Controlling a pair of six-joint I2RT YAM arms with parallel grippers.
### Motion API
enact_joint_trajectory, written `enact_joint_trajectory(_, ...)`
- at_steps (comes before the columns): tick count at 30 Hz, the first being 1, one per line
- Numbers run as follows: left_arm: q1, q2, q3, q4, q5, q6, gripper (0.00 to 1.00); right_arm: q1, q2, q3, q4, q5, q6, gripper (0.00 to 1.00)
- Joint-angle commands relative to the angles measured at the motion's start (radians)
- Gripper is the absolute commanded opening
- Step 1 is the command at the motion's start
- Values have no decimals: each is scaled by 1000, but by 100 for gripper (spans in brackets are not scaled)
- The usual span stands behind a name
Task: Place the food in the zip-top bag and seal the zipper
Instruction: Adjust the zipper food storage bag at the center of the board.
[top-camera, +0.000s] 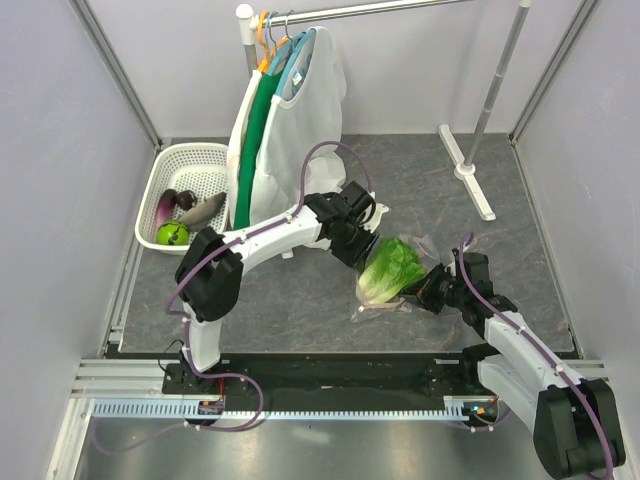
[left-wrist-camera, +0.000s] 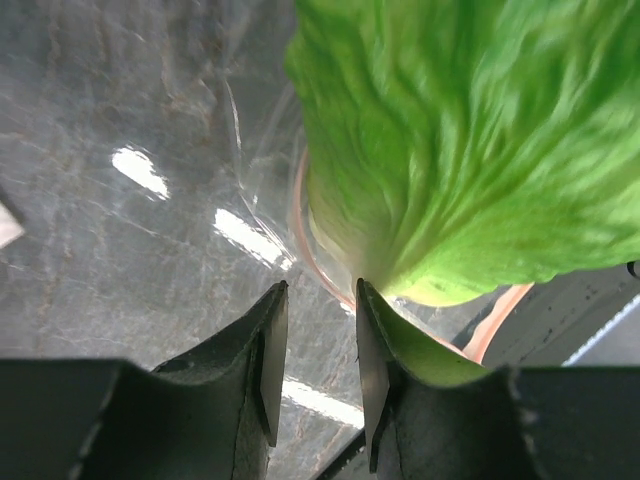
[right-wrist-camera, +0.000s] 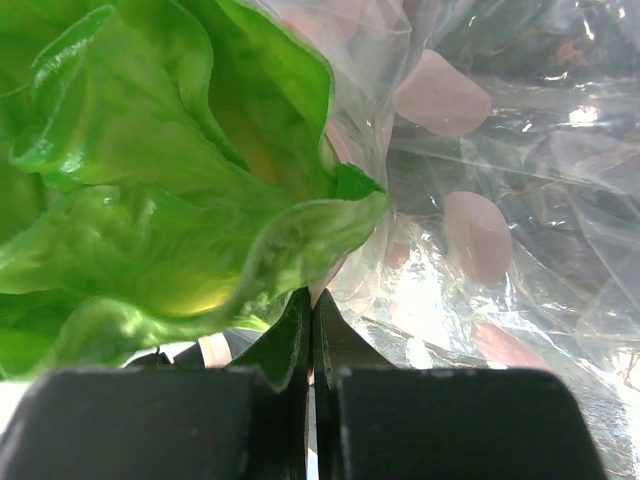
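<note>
The lettuce head (top-camera: 392, 268) is bright green, with ruffled, glossy leaves that pale to yellow-green near its base. In the top view it lies at about 4 o'clock from the middle of the grey table (top-camera: 300, 290), on crumpled clear film.

That film is the zip-top bag (right-wrist-camera: 520, 180), transparent and wrinkled, printed with faint round pink dots. In the left wrist view its zipper (left-wrist-camera: 302, 230), a thin pink strip, curves around the lettuce's pale base, so the head sits in the bag's mouth. How far in it reaches cannot be told.

A white slotted basket (top-camera: 180, 152) stands at about 10 o'clock on the table, well apart from the bag. It holds a purple eggplant (top-camera: 165, 207), a pale oblong vegetable (top-camera: 207, 208) just beside it at 3 o'clock, and a small round green fruit (top-camera: 172, 235) at the basket's 6 o'clock end.

A white mesh garment (top-camera: 300, 130) hangs on a rack at 12 o'clock.

The left gripper (left-wrist-camera: 315, 350) is at the lettuce's 10 o'clock side. Its jaws are parted with nothing between them, and one finger is just touching the leaf edge. The right gripper (right-wrist-camera: 311, 320) is at the lettuce's 4 o'clock side, with its fingers pressed together on the bag's film at the mouth edge.
</note>
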Motion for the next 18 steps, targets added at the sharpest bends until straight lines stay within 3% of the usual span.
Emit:
enact_joint_trajectory(1,2,16,61,10,-45,-31,39,-1,-17,-1,18,1,-9,0)
enact_joint_trajectory(15,-15,73,45,-7,-15,-19,35,-1,-17,-4,25,4,-11,0)
enact_joint_trajectory(16,-15,79,43,-9,-15,-19,33,-1,-20,-1,26,1,-11,0)
enact_joint_trajectory(18,-16,82,52,-18,-16,-7,11,-1,-27,0,37,-1,-14,0)
